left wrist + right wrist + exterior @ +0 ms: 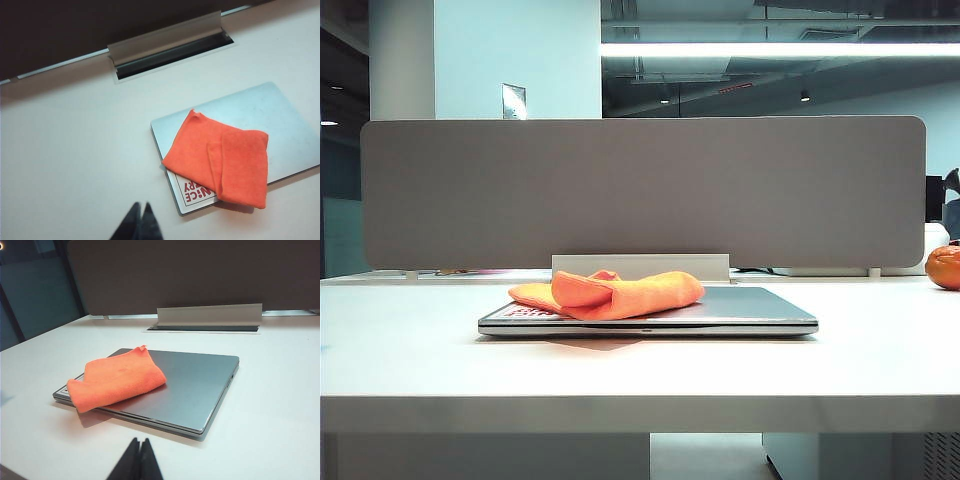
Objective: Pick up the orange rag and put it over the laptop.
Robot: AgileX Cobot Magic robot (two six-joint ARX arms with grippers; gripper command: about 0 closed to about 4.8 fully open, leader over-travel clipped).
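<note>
The orange rag [610,293] lies folded on the closed silver-grey laptop [750,312], over its left part, with one edge hanging past the lid's side. In the left wrist view the orange rag [220,161] covers part of the laptop [280,125] and half hides a white-and-red sticker [192,190]. My left gripper [141,206] is shut and empty, raised above bare table beside the laptop's sticker corner. My right gripper [139,441] is shut and empty too, low over the table in front of the laptop [195,385] and the orange rag [117,377]. Neither gripper shows in the exterior view.
A grey partition screen [640,190] runs along the back of the white table [640,370]. A cable slot with a raised flap [167,47] sits behind the laptop. A round glossy orange fruit [944,266] stands at the far right.
</note>
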